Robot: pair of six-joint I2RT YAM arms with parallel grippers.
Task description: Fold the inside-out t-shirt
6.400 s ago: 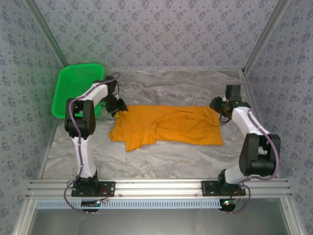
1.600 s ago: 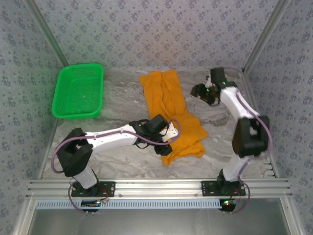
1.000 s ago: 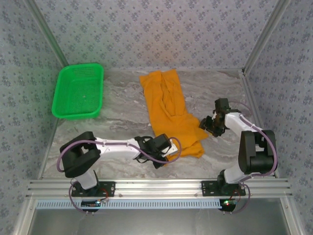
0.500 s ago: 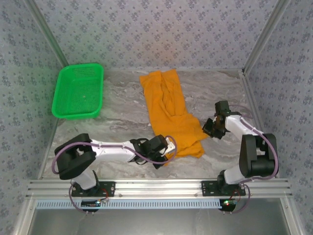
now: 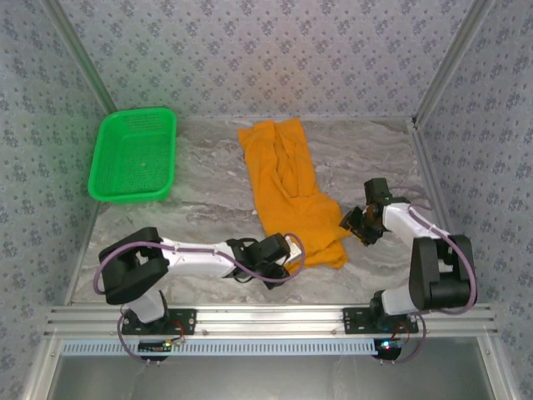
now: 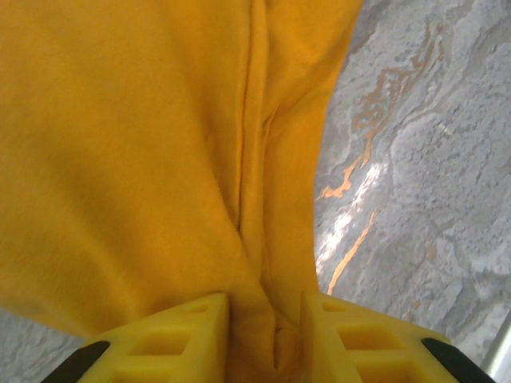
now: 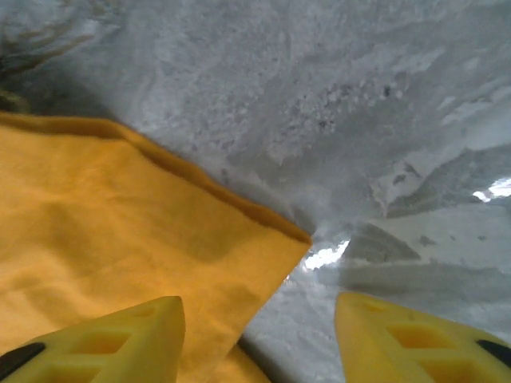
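Top view: inside-out t-shirt (image 5: 283, 175) lies as a long orange-yellow strip on the marbled surface (image 5: 208, 200), narrow end at far centre, wider end bunched toward the near edge, right of middle. Green basket (image 5: 135, 158) sits far left, well apart from the shirt. Left arm stretches low along the near edge, wrist at the shirt's near-left corner. Right arm bends in from the right, wrist just beside the shirt's near-right edge. From up here both sets of fingers are too small and too tucked under the wrists to read.

Left wrist view fills that in: left pincer (image 6: 263, 302) has its yellow fingers a little apart, with a ridge of cloth standing in the narrow gap and touching both. Whether they press it or merely flank it, cannot tell. A seam runs up the cloth from the gap, bare surface to the right. Finger bases are cut off by the bottom edge.

Right wrist view: right pincer (image 7: 257, 303) stands wide, holding nothing. One finger hangs over the cloth, the other over bare surface, and the shirt's hemmed corner points into the gap between them. Whether the fingertips touch cloth or surface is unclear. Both fingers are cut off at the bottom edge. The far part of the shirt falls outside both wrist frames
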